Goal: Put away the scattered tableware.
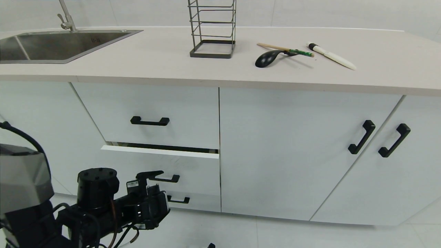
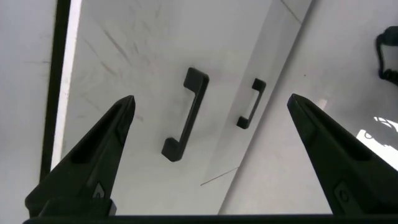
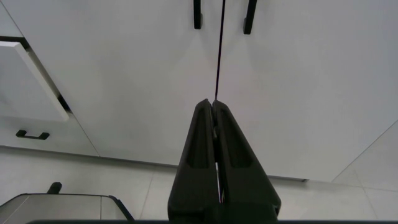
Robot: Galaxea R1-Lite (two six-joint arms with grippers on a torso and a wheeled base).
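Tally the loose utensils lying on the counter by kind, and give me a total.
Black spoon: 1
Wooden stick with green end (one chopstick or a pair, cannot tell): 1
White utensil with black band: 1
Total: 3

walls: plain pale wall (image 1: 344,13) behind the counter, large tiles by the look of the faint seams
counter: long light countertop (image 1: 137,65), matte
sink: steel sink (image 1: 69,46) sunk into the counter's left end, faucet (image 1: 67,17) at its back edge
drawers: stack of white ones under the counter; top drawer (image 1: 193,110) closed, middle drawer (image 1: 193,172) pulled out a crack, each with a black bar handle
cupboards: two white cabinet doors (image 1: 286,148) to the right, black handles (image 1: 361,137) side by side where they meet
floor: glossy white tile floor (image 1: 310,234)
light: soft and even
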